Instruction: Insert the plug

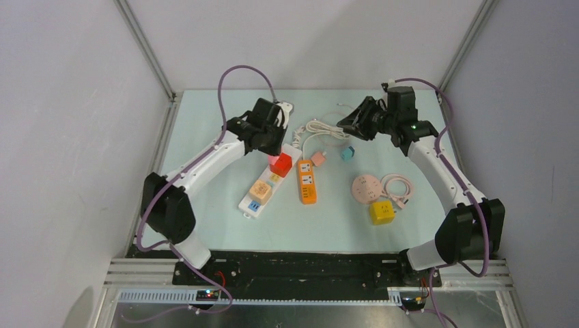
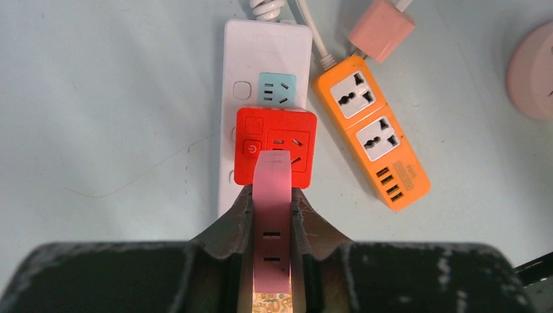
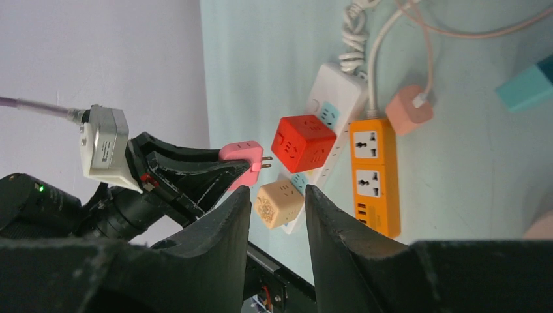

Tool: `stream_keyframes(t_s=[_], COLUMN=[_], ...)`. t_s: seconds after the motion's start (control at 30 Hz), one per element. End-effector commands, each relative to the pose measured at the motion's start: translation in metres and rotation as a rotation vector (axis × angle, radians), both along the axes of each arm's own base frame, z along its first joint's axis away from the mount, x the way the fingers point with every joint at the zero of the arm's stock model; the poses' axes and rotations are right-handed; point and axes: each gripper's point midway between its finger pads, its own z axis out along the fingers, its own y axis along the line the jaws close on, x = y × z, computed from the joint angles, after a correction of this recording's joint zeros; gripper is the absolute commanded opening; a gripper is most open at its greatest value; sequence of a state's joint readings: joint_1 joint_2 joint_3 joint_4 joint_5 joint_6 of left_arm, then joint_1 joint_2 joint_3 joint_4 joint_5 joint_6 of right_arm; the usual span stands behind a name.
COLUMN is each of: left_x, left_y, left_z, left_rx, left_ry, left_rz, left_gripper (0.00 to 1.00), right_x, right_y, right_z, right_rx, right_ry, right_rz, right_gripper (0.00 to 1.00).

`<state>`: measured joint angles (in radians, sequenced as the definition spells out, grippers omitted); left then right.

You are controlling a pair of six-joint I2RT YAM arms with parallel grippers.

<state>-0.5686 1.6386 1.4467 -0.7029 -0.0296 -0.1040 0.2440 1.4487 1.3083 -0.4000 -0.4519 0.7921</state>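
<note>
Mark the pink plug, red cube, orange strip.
pink plug (image 2: 270, 208), left wrist view, its flat body.
red cube (image 2: 277, 134), left wrist view, top face.
orange strip (image 2: 366, 117), left wrist view, between its sockets.

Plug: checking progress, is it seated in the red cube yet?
No, the plug shows bare prongs, short of the red cube.

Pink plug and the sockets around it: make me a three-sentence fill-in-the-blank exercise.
The left gripper aims the pink plug at a cube coloured ___. That cube sits on a power strip coloured ___. The right gripper holds ___.
Missing: red; white; nothing.
</note>
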Motion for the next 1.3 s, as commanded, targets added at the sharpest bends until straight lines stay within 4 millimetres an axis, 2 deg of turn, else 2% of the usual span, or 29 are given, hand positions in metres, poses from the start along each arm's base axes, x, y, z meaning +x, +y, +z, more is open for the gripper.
stream_keyframes(t_s=[0.0,0.2,0.43,0.93,1.1,1.27], left_x=[0.012,0.018,0.025,0.019,0.023,0.024], left_y=[-0.003,-0.018,-0.019,-0.02,-0.021,-0.02], left_z=[0.017,0.011,-0.001,-0.017,-0.018,-0.005], left_rx=[0.057,0.08,0.124,0.161,0.162,0.143], left_ry=[-0.065,-0.065,-0.061,-0.034,-0.037,-0.062], left_rz=[-0.074,-0.118,-0.102,-0.104,-0.082,-0.047], left_gripper=[0.0,0.0,0.0,0.0,0.0,0.0], right_x=[-0.001,0.004,0.004,0.001,0.0,-0.002], right_y=[-0.009,-0.008,-0.007,-0.007,-0.007,-0.008], right_z=[0.015,0.012,0.009,0.002,-0.003,-0.003], right_rx=[0.021,0.042,0.043,0.035,0.03,0.024], right_ry=[-0.035,-0.02,-0.009,0.02,0.035,0.04], right_rz=[-0.019,-0.014,-0.008,-0.002,0.001,0.0], right_gripper=[0.4,0.38,0.38,0.37,0.37,0.37])
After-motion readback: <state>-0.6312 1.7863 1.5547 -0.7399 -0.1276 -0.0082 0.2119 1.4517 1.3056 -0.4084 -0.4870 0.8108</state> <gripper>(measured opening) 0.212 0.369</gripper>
